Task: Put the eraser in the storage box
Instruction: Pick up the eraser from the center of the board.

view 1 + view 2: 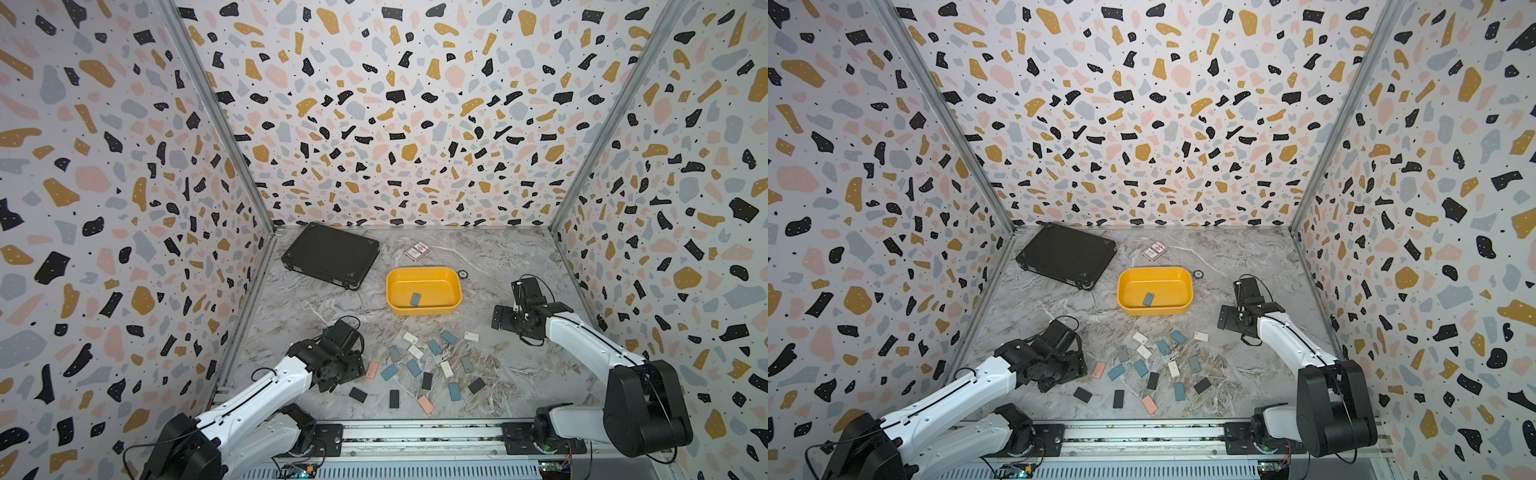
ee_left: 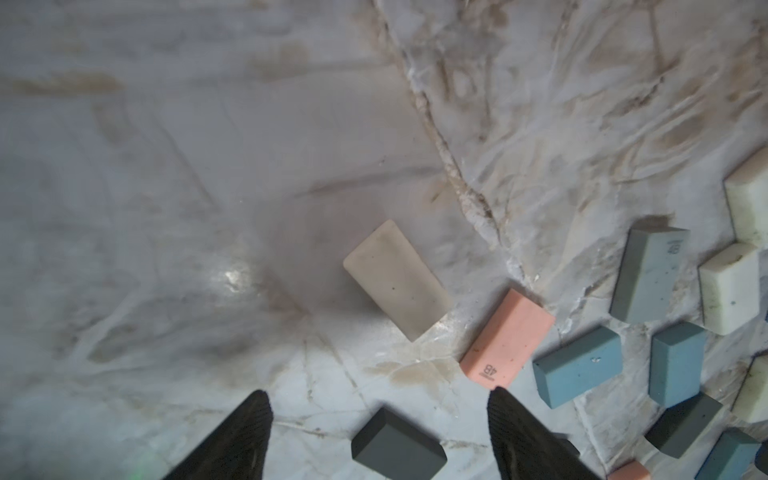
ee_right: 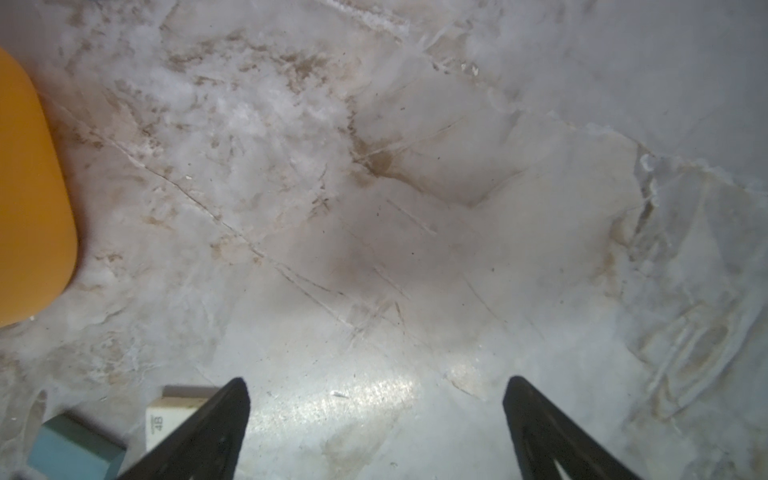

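One blue-grey eraser [image 1: 415,299] lies flat inside the yellow storage box [image 1: 424,311], near its front wall; the other erasers [image 1: 414,368] are scattered on the desk [image 1: 519,374] in front of it. The left jaws stand well apart, gripping nothing, above a dark grey eraser [image 2: 397,446] that appears untouched, with a white eraser [image 2: 397,280] just ahead. The right jaws are spread wide and empty over the desk beside the box.

Yellow storage box [image 1: 424,310], blue eraser [image 1: 415,299], black case [image 1: 330,254], marbled table [image 1: 519,257].
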`<state>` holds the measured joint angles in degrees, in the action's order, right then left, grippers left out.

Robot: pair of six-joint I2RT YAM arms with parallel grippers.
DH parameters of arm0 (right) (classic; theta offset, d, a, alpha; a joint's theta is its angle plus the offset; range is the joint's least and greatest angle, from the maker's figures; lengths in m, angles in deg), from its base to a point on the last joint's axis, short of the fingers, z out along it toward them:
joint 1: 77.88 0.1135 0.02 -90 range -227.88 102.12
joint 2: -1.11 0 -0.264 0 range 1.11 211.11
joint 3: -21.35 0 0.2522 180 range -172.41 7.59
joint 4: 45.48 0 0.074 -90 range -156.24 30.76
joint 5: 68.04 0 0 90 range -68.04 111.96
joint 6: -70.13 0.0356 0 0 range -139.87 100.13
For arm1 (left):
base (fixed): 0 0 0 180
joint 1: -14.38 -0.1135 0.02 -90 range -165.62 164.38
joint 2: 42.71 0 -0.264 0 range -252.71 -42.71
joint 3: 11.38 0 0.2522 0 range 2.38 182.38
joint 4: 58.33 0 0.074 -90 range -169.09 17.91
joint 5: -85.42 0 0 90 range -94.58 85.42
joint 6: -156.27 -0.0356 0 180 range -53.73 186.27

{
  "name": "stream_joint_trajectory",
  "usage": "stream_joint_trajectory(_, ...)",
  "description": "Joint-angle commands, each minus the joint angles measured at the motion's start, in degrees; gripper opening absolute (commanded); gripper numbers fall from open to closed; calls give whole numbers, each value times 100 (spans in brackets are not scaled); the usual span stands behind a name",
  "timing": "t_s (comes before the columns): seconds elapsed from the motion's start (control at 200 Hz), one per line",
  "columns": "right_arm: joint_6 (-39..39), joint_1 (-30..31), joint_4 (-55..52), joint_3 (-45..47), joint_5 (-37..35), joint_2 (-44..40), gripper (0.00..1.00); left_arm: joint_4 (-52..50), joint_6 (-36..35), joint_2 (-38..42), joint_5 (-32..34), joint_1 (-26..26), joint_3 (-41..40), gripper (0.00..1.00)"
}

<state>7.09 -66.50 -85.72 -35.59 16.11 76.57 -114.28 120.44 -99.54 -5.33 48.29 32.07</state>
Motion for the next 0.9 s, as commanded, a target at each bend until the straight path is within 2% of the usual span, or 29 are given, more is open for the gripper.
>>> stream_joint_trajectory(0.0,-22,31,-135,-58,-96,-109,98,315,190,20,-120,39,-93,82)
stream_joint_trajectory(0.501,-59,31,-183,-113,-266,-112,98,1274,155,-908,-127,45,-121,82)
stream_joint_trajectory(0.891,-68,31,-182,-122,-320,-116,98,1555,-177,-1656,-85,45,408,82)
